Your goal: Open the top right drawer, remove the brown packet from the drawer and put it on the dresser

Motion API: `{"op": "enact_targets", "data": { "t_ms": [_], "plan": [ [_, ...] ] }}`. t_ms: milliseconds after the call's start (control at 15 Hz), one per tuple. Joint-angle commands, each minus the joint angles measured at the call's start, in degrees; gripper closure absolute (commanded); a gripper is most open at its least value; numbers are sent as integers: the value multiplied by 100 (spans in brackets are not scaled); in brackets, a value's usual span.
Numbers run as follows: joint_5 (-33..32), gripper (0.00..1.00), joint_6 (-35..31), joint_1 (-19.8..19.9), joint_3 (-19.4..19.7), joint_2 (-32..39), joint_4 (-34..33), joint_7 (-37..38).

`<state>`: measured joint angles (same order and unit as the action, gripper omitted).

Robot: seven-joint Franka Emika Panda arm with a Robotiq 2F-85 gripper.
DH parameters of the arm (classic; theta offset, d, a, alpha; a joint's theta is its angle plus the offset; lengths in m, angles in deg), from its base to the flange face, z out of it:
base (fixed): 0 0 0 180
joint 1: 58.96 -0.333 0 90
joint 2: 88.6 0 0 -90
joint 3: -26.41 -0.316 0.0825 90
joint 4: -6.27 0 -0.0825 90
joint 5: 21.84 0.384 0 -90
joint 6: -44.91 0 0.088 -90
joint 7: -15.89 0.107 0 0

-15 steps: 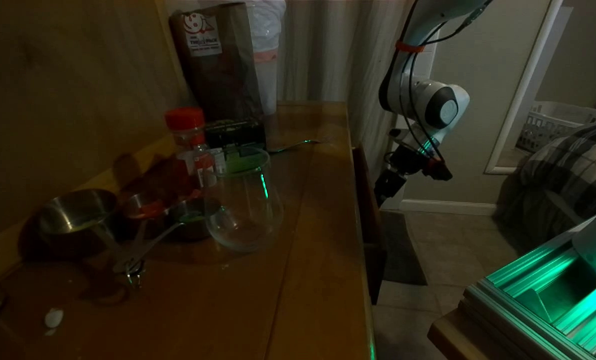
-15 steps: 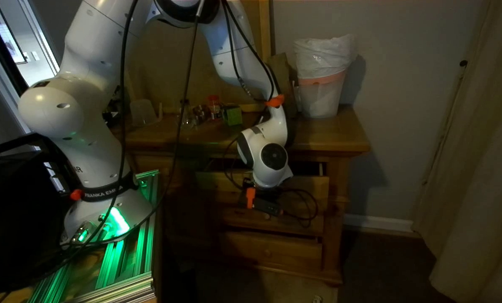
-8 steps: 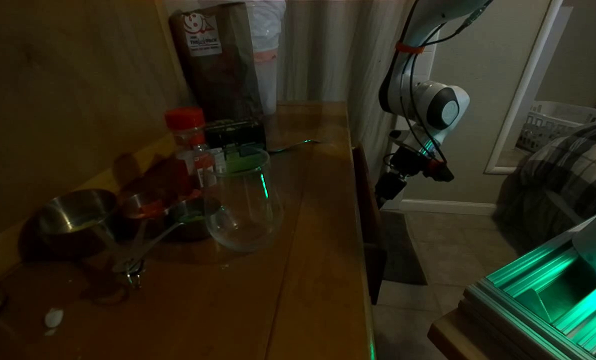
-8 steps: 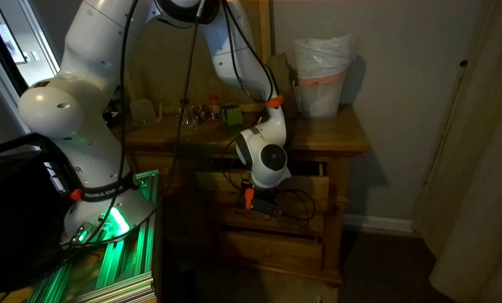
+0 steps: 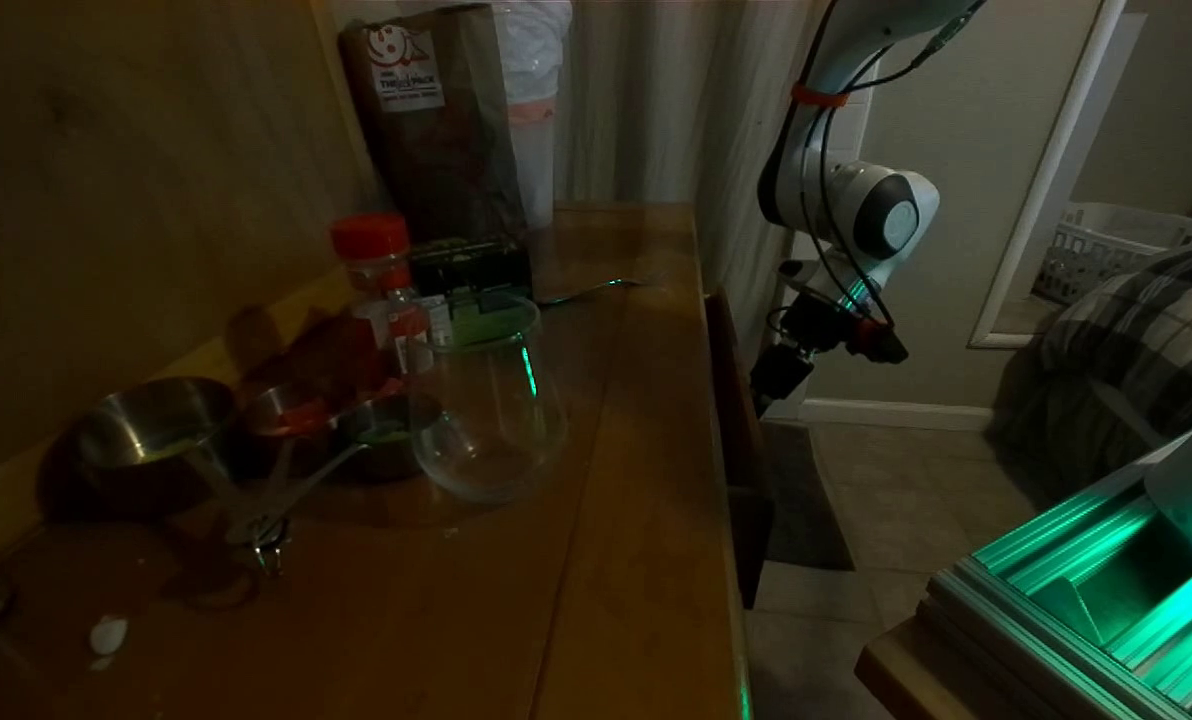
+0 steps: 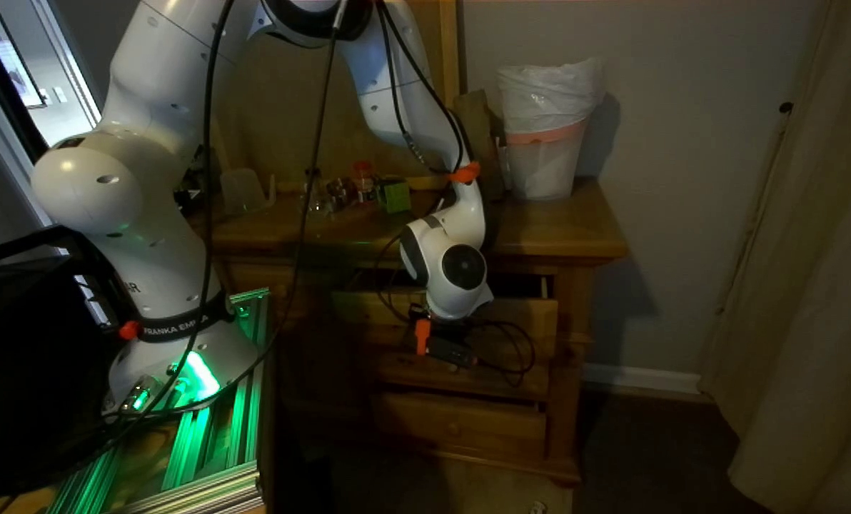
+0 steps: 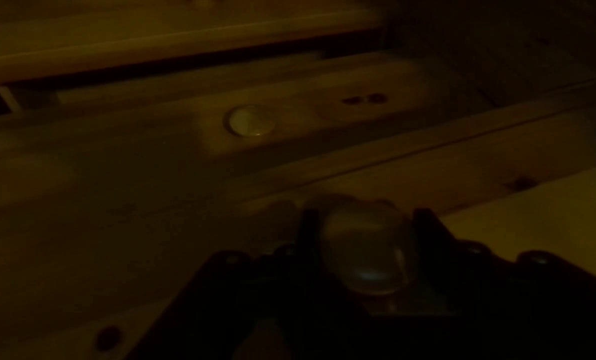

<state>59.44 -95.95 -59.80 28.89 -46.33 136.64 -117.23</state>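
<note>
The top right drawer (image 6: 518,310) of the brown wooden dresser (image 6: 561,228) is pulled partly out. Its raised edge also shows beside the dresser top in an exterior view (image 5: 741,440). My gripper (image 7: 365,212) is at the drawer's outer side. In the dark wrist view its two fingers stand close against both sides of a round shiny knob (image 7: 368,250) and appear shut on it. In an exterior view the gripper (image 5: 768,385) is low at the drawer front, with its tips partly hidden. The brown packet is not in view. The drawer's inside is dark and mostly hidden.
On the dresser top stand a glass (image 5: 491,450), metal measuring cups (image 5: 156,430), a red-capped jar (image 5: 371,265), a dark box (image 5: 471,270), a tall paper bag (image 5: 446,150) and a white bin (image 6: 547,150). Another knob (image 7: 250,120) shows on a neighbouring drawer.
The arm's wrist has shifted by a very small amount since one second ago and stands still over the last half second. The drawer has not visibly moved.
</note>
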Motion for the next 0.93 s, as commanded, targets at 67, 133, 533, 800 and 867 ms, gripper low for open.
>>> {"op": "enact_targets", "data": {
  "t_ms": [67,133,533,800,867],
  "plan": [
    [-192,75,-196,103,217,-236,167,-47],
    [-193,75,-204,108,232,-247,185,-46],
    [-225,75,-233,167,386,-328,375,-27],
    [-242,75,-263,204,510,-407,502,-17],
    [-240,75,-280,216,547,-411,528,-24]
  ]
}}
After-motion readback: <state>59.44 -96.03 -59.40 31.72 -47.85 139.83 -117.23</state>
